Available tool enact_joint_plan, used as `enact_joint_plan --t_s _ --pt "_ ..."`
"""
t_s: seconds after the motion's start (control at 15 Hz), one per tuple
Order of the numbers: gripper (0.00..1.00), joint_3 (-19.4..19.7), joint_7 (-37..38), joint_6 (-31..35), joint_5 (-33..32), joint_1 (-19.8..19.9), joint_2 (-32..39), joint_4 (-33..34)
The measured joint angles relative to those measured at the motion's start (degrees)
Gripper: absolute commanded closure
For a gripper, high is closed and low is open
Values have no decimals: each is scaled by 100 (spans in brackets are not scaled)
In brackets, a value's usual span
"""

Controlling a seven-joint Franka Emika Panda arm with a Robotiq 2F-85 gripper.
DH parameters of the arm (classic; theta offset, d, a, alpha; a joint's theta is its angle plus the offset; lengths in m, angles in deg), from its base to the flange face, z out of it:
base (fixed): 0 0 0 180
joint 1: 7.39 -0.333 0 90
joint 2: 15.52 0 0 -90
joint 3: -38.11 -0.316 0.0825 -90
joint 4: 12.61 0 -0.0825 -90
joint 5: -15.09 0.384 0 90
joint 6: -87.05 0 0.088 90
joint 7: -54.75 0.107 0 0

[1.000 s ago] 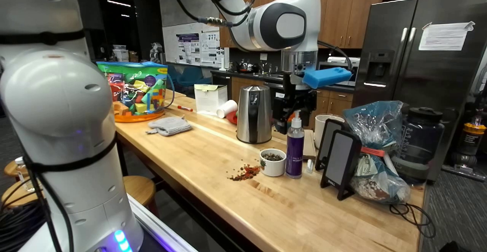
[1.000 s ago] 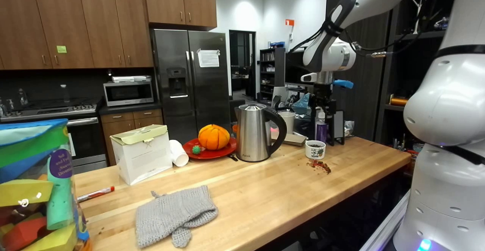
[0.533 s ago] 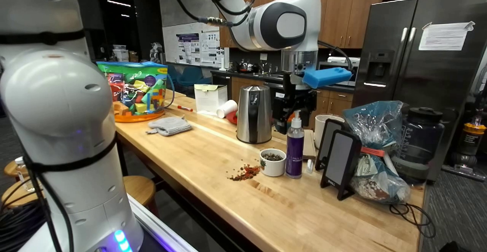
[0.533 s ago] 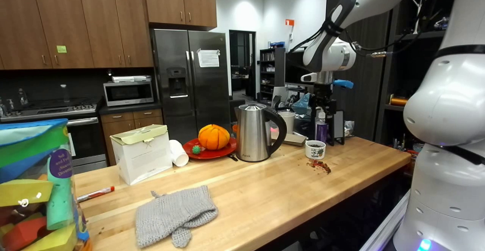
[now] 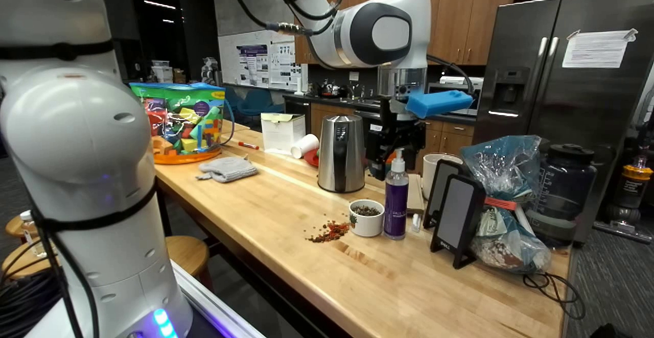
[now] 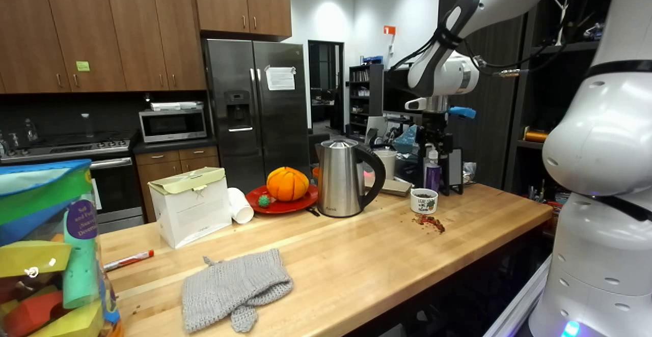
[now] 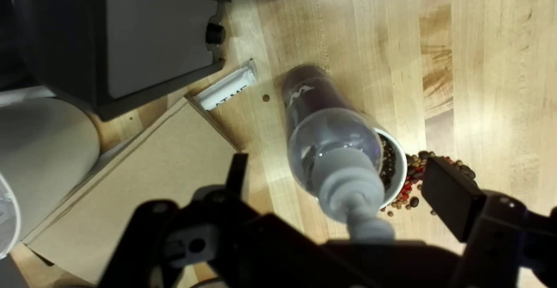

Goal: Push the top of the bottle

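Observation:
The slim purple pump bottle [image 5: 396, 208] stands upright on the wooden table; it also shows in an exterior view [image 6: 433, 176] and in the wrist view [image 7: 309, 96]. Its white top [image 5: 398, 162] is a pump head, and in the wrist view the pump head [image 7: 372, 229] reaches up to the dark gripper base. My gripper [image 7: 333, 164] is open, pointing down, with one finger on each side of the pump top. Neither finger grips it. Whether the pump head touches the gripper base I cannot tell. The base hides part of the pump head.
A white cup of peppercorns [image 5: 366, 225] stands right beside the bottle, with spilled peppercorns [image 5: 331, 232] near it. Black speakers [image 5: 454, 215], a flat brown box [image 7: 143, 188] and a white container [image 7: 43, 149] are close by. The steel kettle [image 6: 338, 179] stands further off.
The lettering on the bottle has shifted slightly, as if the bottle turned a little. The arm and gripper stay almost in place, still around the pump top.

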Motion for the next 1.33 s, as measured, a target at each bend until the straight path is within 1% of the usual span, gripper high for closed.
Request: enact_joint_plan --t_s 1.33 --pt "0 -48 -4 -249 3 -2 -7 12"
